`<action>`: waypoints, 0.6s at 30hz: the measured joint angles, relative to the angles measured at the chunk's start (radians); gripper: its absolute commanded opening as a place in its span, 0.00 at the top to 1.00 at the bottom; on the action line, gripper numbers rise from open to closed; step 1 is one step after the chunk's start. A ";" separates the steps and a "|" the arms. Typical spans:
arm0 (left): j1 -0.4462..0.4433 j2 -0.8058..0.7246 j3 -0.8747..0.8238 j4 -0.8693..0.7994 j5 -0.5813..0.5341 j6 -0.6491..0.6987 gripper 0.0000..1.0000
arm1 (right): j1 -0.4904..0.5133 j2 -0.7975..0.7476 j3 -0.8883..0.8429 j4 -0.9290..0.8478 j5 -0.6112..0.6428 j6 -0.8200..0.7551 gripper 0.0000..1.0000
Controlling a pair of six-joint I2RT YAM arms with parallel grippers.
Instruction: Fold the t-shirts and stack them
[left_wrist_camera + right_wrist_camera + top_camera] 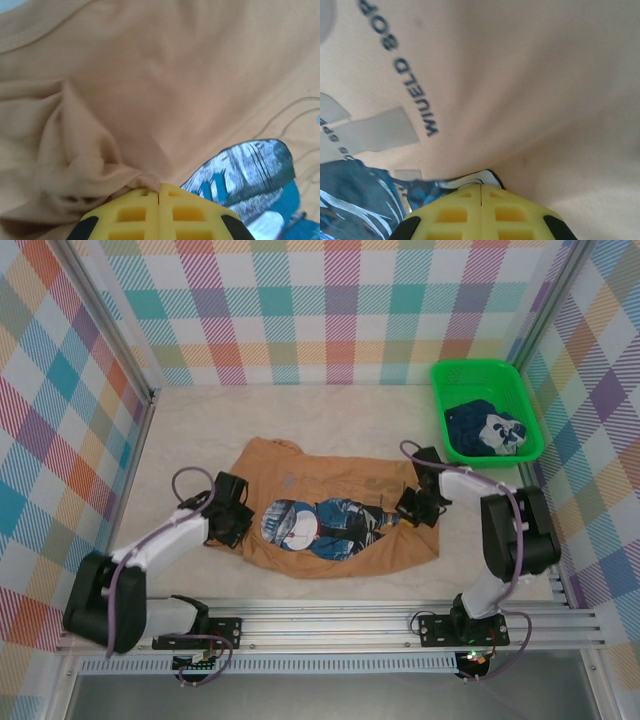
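Tan-brown t-shirt [300, 475] lies spread out, front up. I see the left gripper [159, 192] clenched on a bunched fold at its left edge, and the right gripper [481, 189] pinched shut on cloth at its right side.

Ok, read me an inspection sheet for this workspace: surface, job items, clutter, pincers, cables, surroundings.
Surface: pale beige tabletop, no spills seen.
Job's things: tan-brown short-sleeved cloth t-shirt spread mid-table, blue and white cartoon print up; dark navy cloth t-shirt crumpled inside the green plastic mesh basket, far right.
Clutter: nothing seen.
Grippers: left pincer shut, pinching a bunched fold of the tan-brown shirt; right pincer shut on its cloth beside the print.
Cables: purple cables loop along both arms, not snagged as far as seen.
Surroundings: pastel plaid walls on three sides; aluminium rail holding the arm bases.
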 measured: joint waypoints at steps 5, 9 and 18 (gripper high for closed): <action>0.099 0.473 0.474 -0.017 0.039 0.101 1.00 | -0.001 0.351 0.491 -0.056 -0.005 -0.064 1.00; 0.215 0.665 0.789 0.008 0.057 0.138 1.00 | -0.011 0.542 0.809 -0.045 -0.032 -0.090 1.00; 0.247 0.296 0.680 -0.013 0.039 0.260 1.00 | -0.027 0.310 0.662 0.041 -0.100 -0.097 1.00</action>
